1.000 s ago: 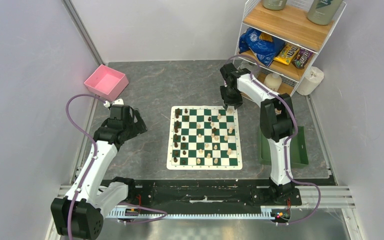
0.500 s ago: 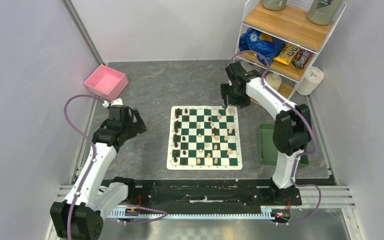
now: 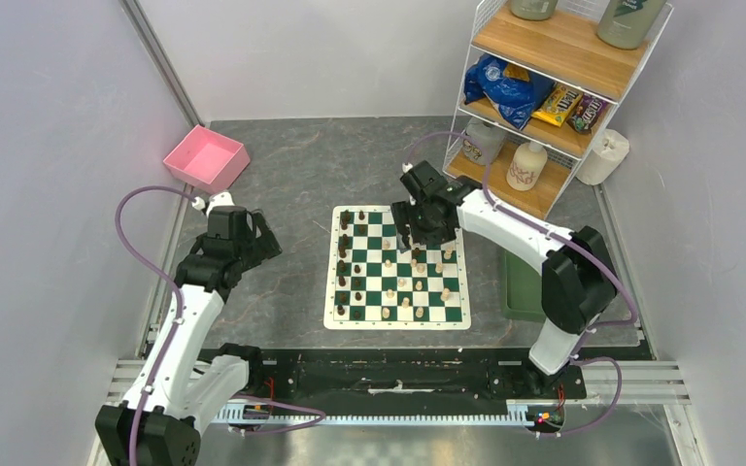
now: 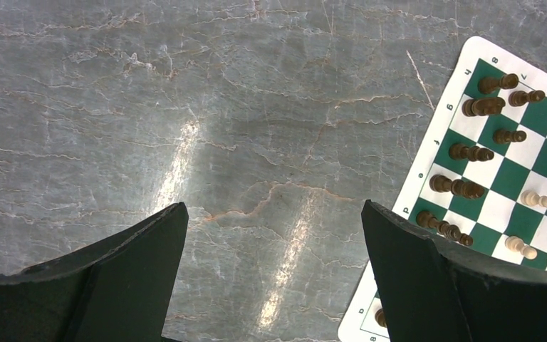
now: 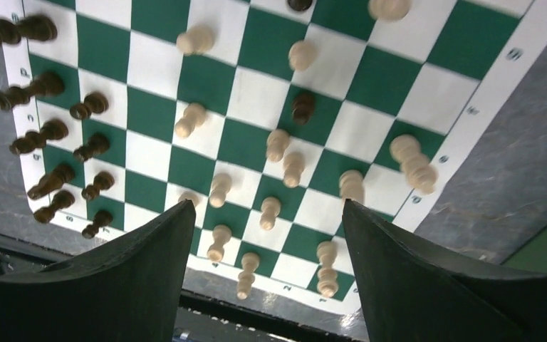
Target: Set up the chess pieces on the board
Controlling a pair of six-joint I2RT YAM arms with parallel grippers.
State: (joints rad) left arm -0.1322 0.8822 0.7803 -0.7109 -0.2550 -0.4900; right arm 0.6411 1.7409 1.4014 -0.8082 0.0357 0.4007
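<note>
The green-and-white board (image 3: 396, 324) lies mid-table. Dark chess pieces (image 3: 344, 254) line its left columns, and pale pieces (image 3: 445, 293) are scattered over the middle and right. My right gripper (image 3: 418, 233) hovers over the far middle of the board, open and empty. Its wrist view shows the board (image 5: 484, 100), dark pieces (image 5: 39, 135) at left, one dark piece (image 5: 303, 107) among pale ones (image 5: 278, 142), and the gripper (image 5: 267, 205). My left gripper (image 3: 253, 243) is open and empty over bare table left of the board. Its view (image 4: 274, 205) shows the board's edge (image 4: 417, 182) and dark pieces (image 4: 470, 152).
A pink bin (image 3: 206, 158) sits at the far left. A green tray (image 3: 520, 286) lies right of the board, partly under the right arm. A wire shelf (image 3: 554, 78) with snacks and bottles stands at the far right, a white roll (image 3: 604, 155) beside it.
My right gripper has swung left from the board's far right corner to above its far middle. My left arm has stayed nearly still.
</note>
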